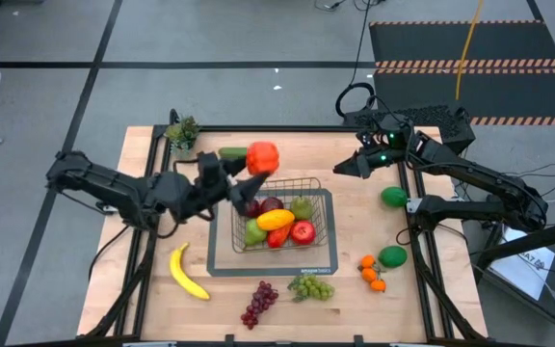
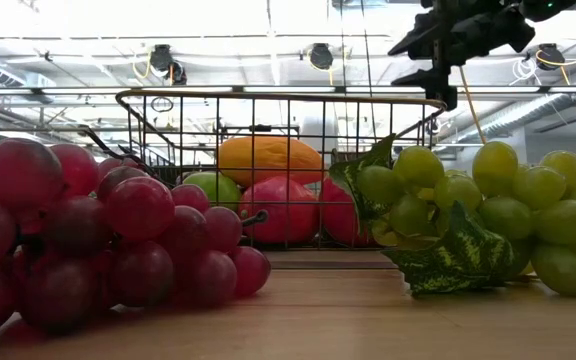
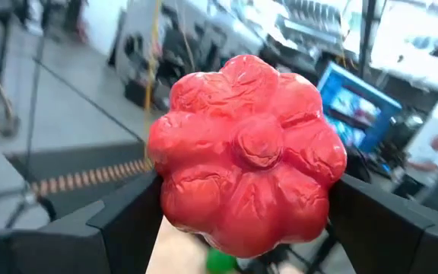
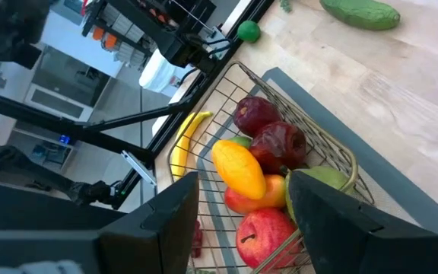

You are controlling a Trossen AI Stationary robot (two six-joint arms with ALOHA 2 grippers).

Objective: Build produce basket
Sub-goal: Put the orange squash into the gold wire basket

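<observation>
Lobed glossy red pepper (image 3: 247, 152) fills left claw (image 1: 247, 172).

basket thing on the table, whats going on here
A two-armed robot is handling plastic produce at the wire basket. The left gripper holds a red bell pepper above the basket's far-left corner. Several fruits lie inside, among them a yellow mango and a red apple. The right gripper waits empty above the table, right of the basket. A banana, both grape bunches and a cucumber remain on the table.
</observation>
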